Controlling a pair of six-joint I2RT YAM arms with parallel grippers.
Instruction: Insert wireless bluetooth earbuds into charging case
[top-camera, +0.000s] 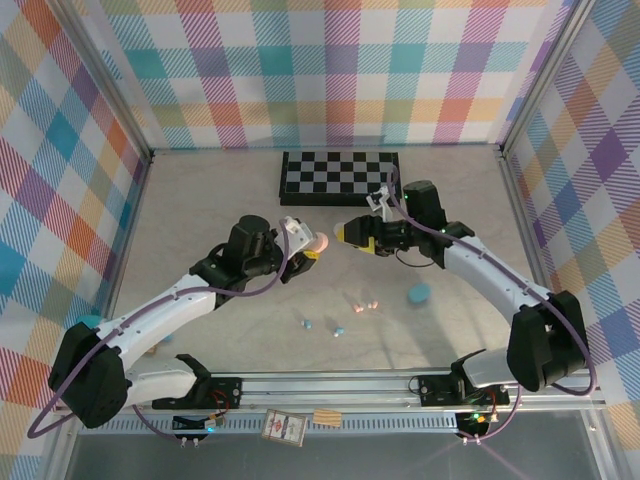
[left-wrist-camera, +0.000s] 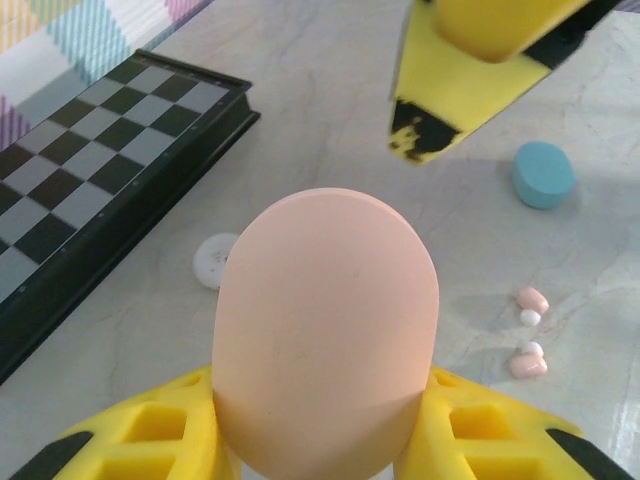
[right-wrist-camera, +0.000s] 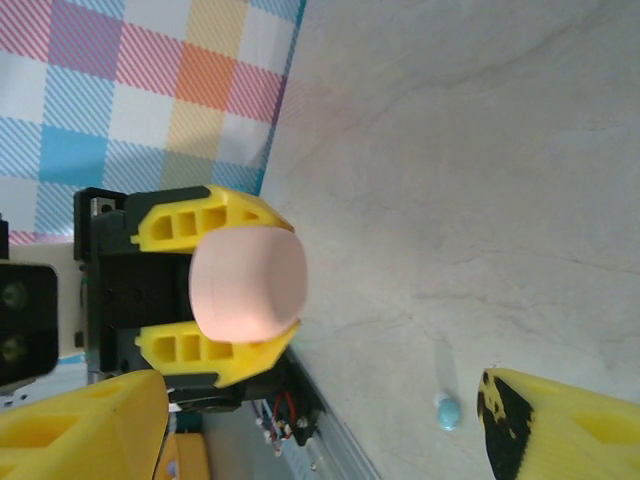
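Note:
My left gripper (top-camera: 303, 248) (left-wrist-camera: 325, 425) is shut on a pink pebble-shaped charging case (top-camera: 319, 243) (left-wrist-camera: 325, 330) (right-wrist-camera: 247, 285), held off the table with its rounded end sticking out past the yellow fingers. My right gripper (top-camera: 350, 234) (right-wrist-camera: 320, 430) stands open a short way to the right of the case, facing it and touching nothing; one of its fingers (left-wrist-camera: 450, 95) shows in the left wrist view. Two pink earbuds (top-camera: 365, 303) (left-wrist-camera: 530, 300) lie on the table nearer the front, with teal earbuds (top-camera: 308, 323) (right-wrist-camera: 449, 411) to their left.
A teal case (top-camera: 418, 292) (left-wrist-camera: 544, 174) lies shut on the table under the right arm. A folded chessboard (top-camera: 340, 177) (left-wrist-camera: 90, 170) sits at the back, with a small white round object (left-wrist-camera: 215, 260) beside its edge. Plaid walls close in three sides.

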